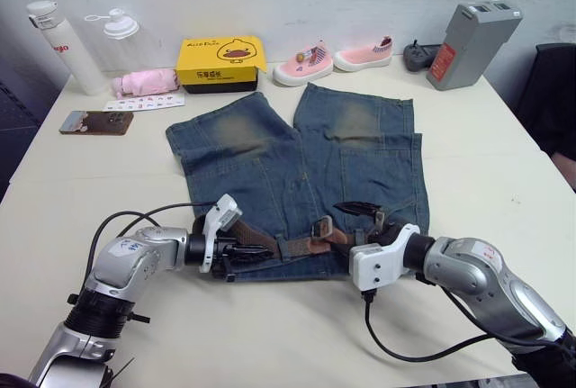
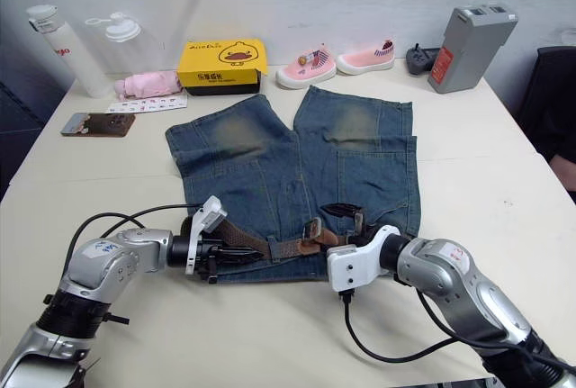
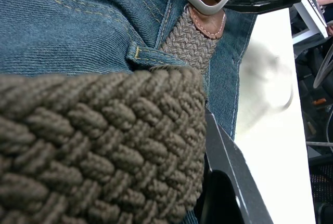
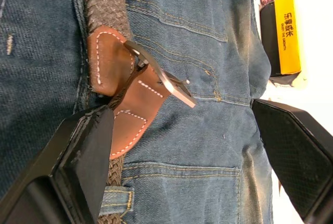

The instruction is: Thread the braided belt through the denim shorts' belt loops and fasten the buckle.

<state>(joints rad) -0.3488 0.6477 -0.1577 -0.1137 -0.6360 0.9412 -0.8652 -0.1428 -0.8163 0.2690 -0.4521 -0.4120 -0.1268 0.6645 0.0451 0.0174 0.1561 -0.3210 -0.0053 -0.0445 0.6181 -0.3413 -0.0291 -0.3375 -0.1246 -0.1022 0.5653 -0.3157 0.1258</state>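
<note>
- We are seeing the left pincer [image 1: 241,254] lying at the near-left end of the waistband, its fingers pinching the braided belt [image 3: 99,146], whose weave is crowding the left wrist view.
- The right pincer [image 1: 367,215] is hovering over the waistband's right part with its fingers spread, one finger [image 4: 78,156] sitting just beside the brown leather belt tip and the other out over the denim.
- The buckle [image 4: 169,86] is lying between those spread fingers, on the belt running along the waistband.
- A belt loop [image 3: 143,56] is sitting over the belt just past the left pincer.
- The denim shorts [image 1: 270,158] are lying flat mid-tabletop [image 1: 504,181], waistband nearest us, legs pointing away.
- Along the far edge, bottles, a yellow box [image 1: 220,62], pink shoes [image 1: 304,65] and a grey case [image 1: 472,44] are standing.
</note>
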